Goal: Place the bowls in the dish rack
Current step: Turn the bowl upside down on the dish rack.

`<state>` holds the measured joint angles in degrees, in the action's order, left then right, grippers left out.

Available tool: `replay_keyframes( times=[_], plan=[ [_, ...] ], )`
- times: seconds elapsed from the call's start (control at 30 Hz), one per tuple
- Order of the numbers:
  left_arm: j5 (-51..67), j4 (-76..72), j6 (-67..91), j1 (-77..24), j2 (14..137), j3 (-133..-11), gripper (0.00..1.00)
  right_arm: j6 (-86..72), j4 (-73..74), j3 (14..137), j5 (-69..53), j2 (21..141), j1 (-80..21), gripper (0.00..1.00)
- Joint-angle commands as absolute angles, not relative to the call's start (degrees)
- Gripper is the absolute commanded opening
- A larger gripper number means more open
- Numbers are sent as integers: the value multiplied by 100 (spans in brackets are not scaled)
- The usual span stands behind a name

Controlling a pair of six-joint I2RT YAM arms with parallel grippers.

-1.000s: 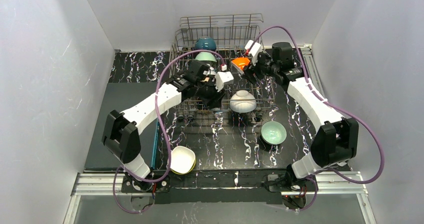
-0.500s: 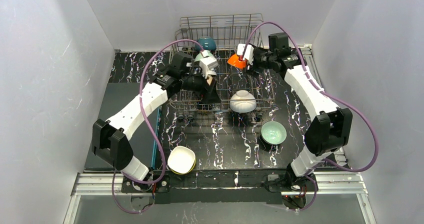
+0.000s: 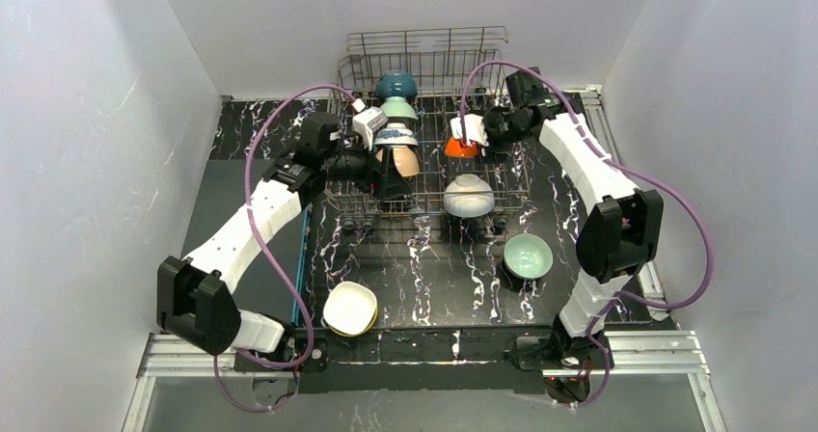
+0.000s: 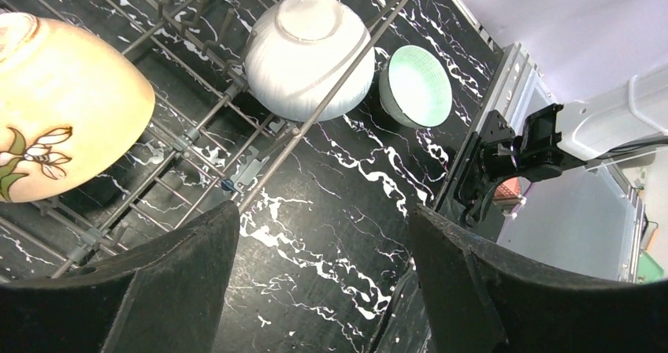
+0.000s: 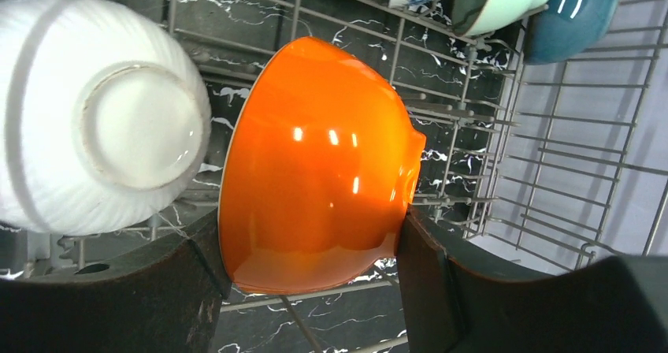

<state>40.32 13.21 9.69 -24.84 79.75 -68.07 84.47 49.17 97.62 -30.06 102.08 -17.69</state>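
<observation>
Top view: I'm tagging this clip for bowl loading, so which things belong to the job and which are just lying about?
Job: dish rack; racked teal bowl, mint bowl, patterned bowl, tan bowl, ribbed white bowl; orange bowl in the right gripper; pale green bowl and white-on-yellow bowl stack waiting on the table.
Lying about: purple cables, grey mat.

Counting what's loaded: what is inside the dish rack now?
Teal bowl, mint bowl, patterned bowl, tan bowl, upside-down white bowl, and orange bowl held by the right gripper. The left arm hides some of the rack.
</observation>
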Motion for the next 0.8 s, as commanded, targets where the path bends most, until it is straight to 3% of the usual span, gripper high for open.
replay_keyframes(
  times=[0.0,0.77],
  plan=[
    [3964,1077,1149,-2447,7634,-6652,77,9109,5299,10108,-3043,10199,-1792,1],
    [3974,901,1226,-2443,7462,-6198,76,9325,5638,10326,-2608,10726,-1987,1]
  ],
)
